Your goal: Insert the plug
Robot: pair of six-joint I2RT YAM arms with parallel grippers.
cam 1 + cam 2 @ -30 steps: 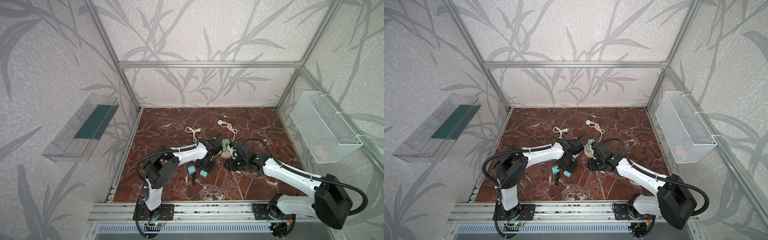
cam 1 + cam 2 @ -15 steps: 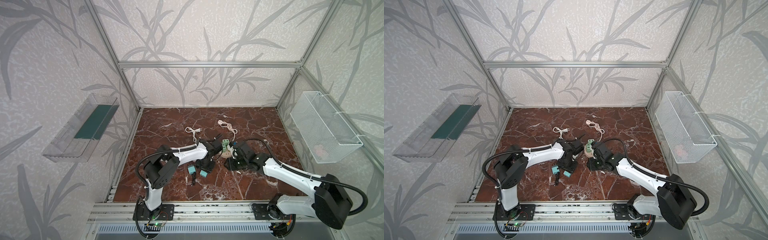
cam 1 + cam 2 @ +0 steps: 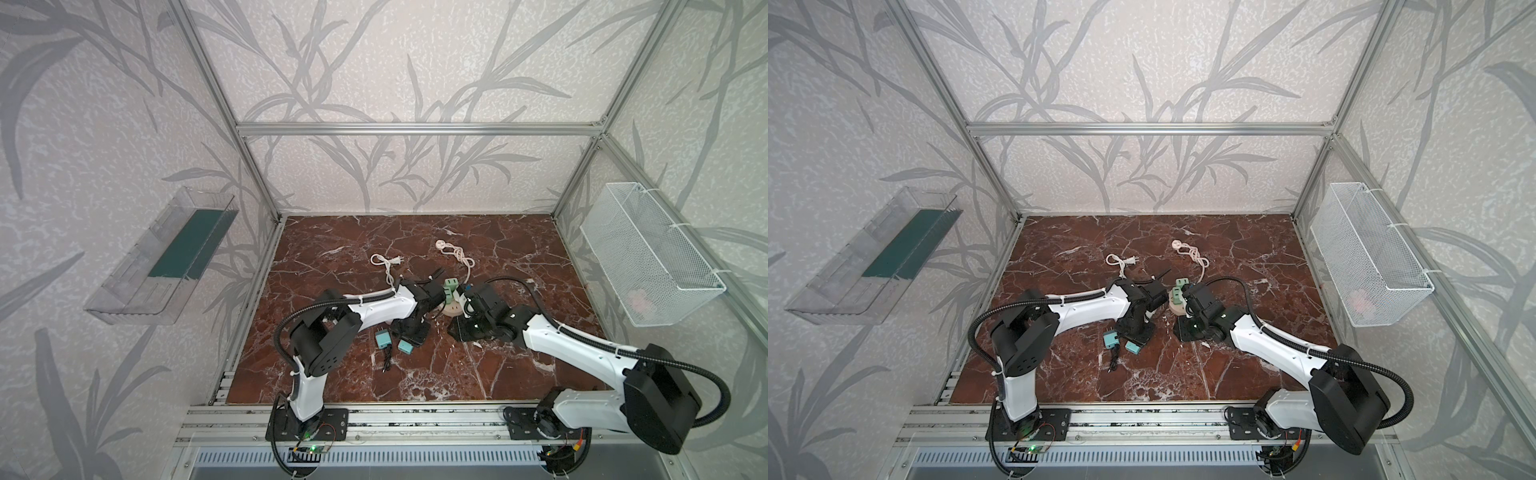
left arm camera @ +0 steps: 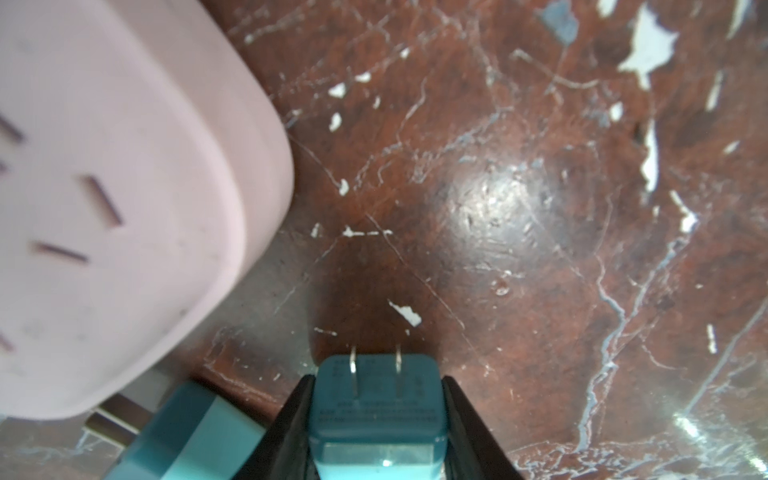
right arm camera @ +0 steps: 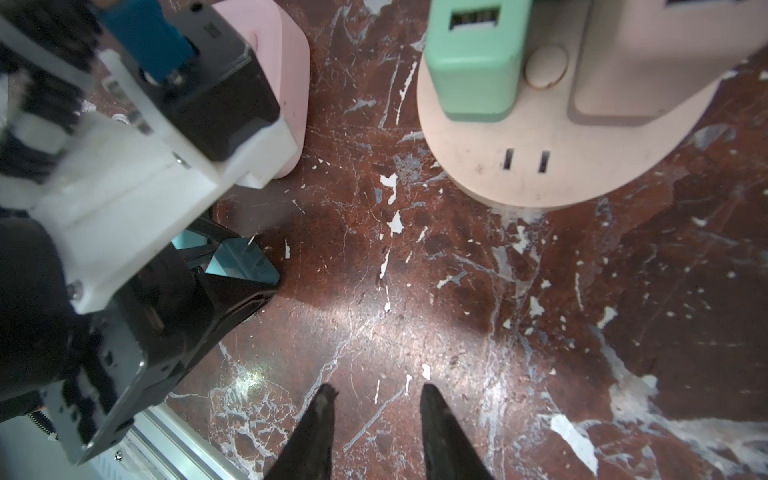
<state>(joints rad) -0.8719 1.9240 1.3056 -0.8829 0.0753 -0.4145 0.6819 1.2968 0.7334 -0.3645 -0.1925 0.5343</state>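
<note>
A red-brown marble surface point(image 3: 519, 257) is seen inside a framed cell. The left gripper point(image 3: 411, 338) is lowered to it, with a teal plug point(image 3: 406, 347) at its tip and a second teal plug point(image 3: 383, 337) just beside. The right gripper point(image 3: 460, 330) is set near a round beige socket point(image 3: 453, 308), on which green plugs point(image 3: 451, 287) are seated. A white cable point(image 3: 386, 262) and a pale cable point(image 3: 457, 253) are laid farther back.
</note>
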